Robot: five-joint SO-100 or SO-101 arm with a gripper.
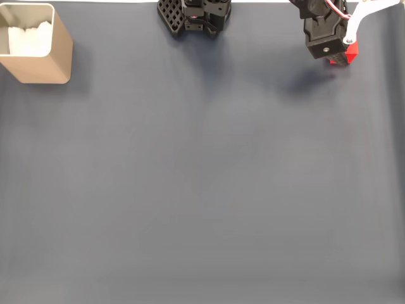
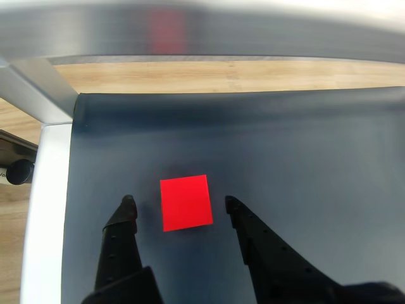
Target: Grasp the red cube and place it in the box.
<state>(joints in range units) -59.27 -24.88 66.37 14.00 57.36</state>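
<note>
The red cube lies on the dark grey mat, seen from above in the wrist view. My gripper is open, one black finger to the cube's left and the other to its right, neither touching it. In the fixed view the gripper is at the top right, and a part of the red cube peeks out beside it. The box, beige with white padding inside, stands at the top left corner of the fixed view, far from the cube.
The arm's black base sits at the top middle of the fixed view. In the wrist view the mat's edge, a silver metal frame and a wooden surface lie just beyond the cube. Open mat stretches between cube and box.
</note>
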